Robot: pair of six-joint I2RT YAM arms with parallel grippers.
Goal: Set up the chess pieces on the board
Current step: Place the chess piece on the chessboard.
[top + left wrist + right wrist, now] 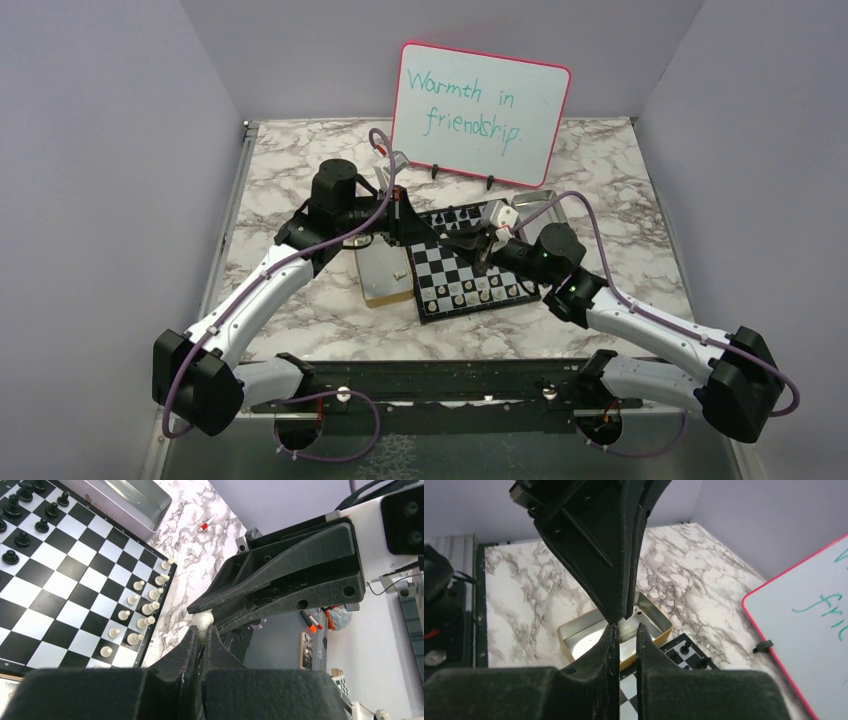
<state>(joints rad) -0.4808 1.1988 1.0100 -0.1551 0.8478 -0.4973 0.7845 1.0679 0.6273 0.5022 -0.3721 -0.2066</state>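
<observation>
A small round-topped cream chess piece [202,619] is held in the air between two grippers. In the overhead view it hangs over the far left part of the board, toward 10 o'clock from the board's centre.

The left gripper [202,631] is closed tight on the lower part of the cream chess piece, so only the rounded top shows above its black fingers. The right gripper [203,620] comes in from the other side. Its two long black fingertips are drawn in close on either side of the piece's top and appear to pinch it. In the right wrist view only a narrow slit is left between that gripper's fingers.

The small black-and-white chequered chessboard [452,269] lies flat at the middle of the surface. Cream chessmen [470,292] stand in two rows along its 6 o'clock edge. Black chessmen [452,215] stand along its 12 o'clock edge.

At the board's 9 o'clock, just beside it, sits a tan rectangular box [384,278], open at the top. At 2 o'clock, touching the board's corner, lies a silver metal tray [541,206]. At 12 o'clock a pink-framed whiteboard [480,110] stands upright, with "Warmth in friendship." handwritten on it in green.

Everything rests on a white and grey marble-patterned surface [290,190].
</observation>
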